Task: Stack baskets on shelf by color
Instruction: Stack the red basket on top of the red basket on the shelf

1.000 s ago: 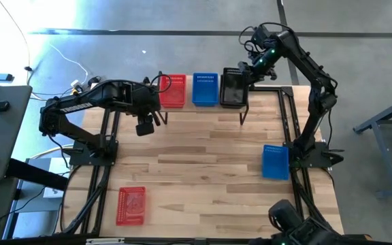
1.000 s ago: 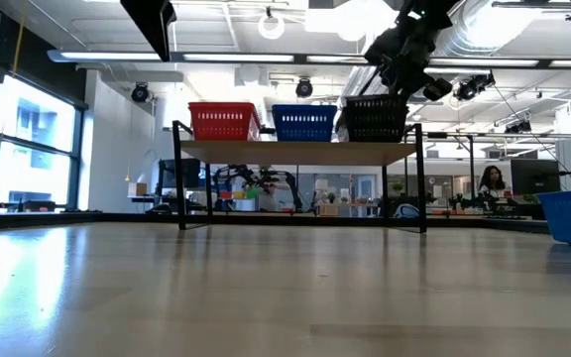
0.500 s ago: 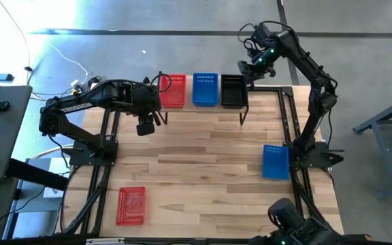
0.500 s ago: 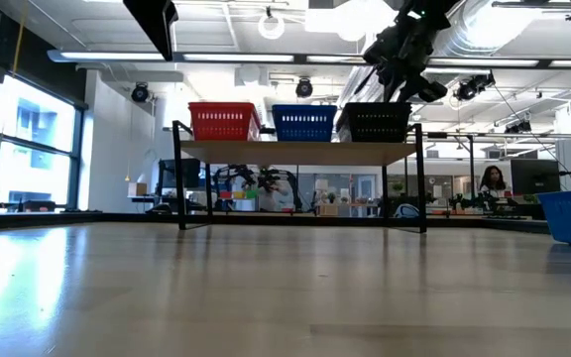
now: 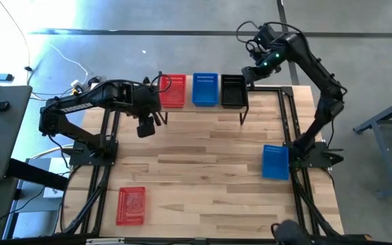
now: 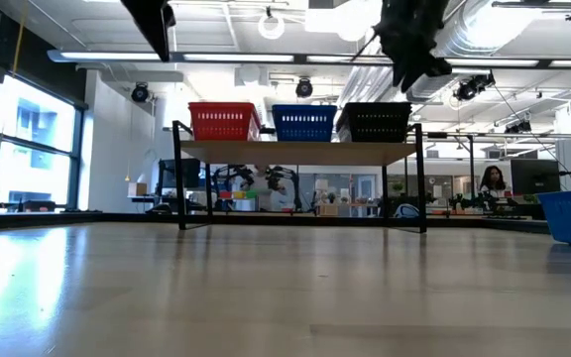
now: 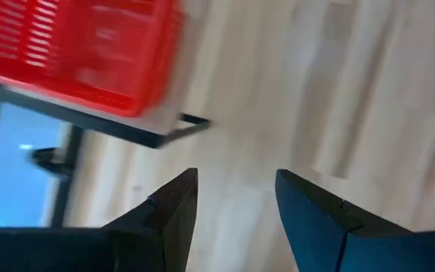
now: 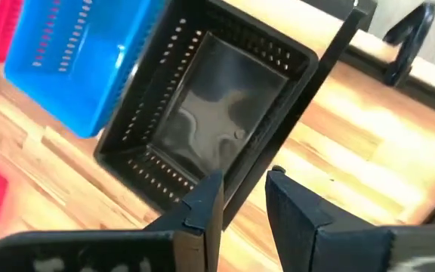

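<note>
On the shelf (image 6: 295,151) at the table's far edge, the red basket (image 5: 172,90), blue basket (image 5: 205,89) and black basket (image 5: 233,90) rest on their bases in a row. My right gripper (image 5: 250,73) hangs open above the black basket's right end (image 8: 210,121), with clear air between them in the low view (image 6: 412,59). My left gripper (image 5: 145,126) hovers open over bare table, just near of the red basket (image 7: 81,45). One more blue basket (image 5: 275,161) and one more red basket (image 5: 131,204) lie on the table.
The loose blue basket sits by the table's right edge, beside the right arm's base. The loose red basket is near the near-left corner. Bare wooden tabletop (image 5: 203,163) stretches between them and the shelf's black legs (image 5: 242,117).
The black basket, held tilted over the shelf's right end a second ago, has come down flat beside the blue one. My right gripper has let go of it and has risen a little, still above it. The left arm kept still.
</note>
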### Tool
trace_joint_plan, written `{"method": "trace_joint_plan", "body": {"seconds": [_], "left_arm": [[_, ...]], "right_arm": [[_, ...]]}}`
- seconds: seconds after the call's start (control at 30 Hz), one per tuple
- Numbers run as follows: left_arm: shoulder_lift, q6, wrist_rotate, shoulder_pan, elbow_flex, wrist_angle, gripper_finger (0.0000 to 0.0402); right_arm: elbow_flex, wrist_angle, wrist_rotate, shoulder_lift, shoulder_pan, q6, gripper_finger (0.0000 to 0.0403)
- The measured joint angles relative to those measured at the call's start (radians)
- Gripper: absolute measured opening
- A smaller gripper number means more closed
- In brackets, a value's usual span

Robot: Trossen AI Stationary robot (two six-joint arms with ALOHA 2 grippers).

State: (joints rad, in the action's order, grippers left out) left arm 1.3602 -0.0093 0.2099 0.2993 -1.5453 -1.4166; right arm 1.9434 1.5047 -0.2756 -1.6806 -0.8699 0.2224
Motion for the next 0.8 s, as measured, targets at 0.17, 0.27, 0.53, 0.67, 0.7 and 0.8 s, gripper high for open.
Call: {"method": "trace_joint_plan", "body": {"seconds": [0.17, 0.27, 0.53, 0.67, 0.7, 0.8], "left_arm": [[-0.031, -0.035, -0.1, -0.003, 0.063, 0.0, 0.017], [-0.062, -0.074, -0.123, -0.017, 0.118, 0.0, 0.017], [-0.16, -0.212, -0.123, -0.101, 0.231, 0.008, 0.017], [-0.21, -0.284, -0.123, -0.16, 0.277, 0.001, 0.017], [-0.222, -0.303, -0.123, -0.177, 0.287, 0.001, 0.017], [-0.263, -0.356, -0.123, -0.228, 0.323, 0.0, 0.017]], "right_arm": [[0.0, 0.006, 0.038, 0.045, 0.058, -0.022, 0.0087], [0.0, 0.014, 0.041, 0.059, 0.096, -0.037, 0.0087], [0.0, 0.022, 0.06, 0.067, 0.216, -0.004, 0.0087], [0.0, 0.021, 0.064, 0.067, 0.278, 0.042, 0.0087], [0.0, 0.021, 0.064, 0.067, 0.293, 0.058, 0.0087], [0.0, 0.014, 0.064, 0.067, 0.335, 0.114, 0.0087]]}}
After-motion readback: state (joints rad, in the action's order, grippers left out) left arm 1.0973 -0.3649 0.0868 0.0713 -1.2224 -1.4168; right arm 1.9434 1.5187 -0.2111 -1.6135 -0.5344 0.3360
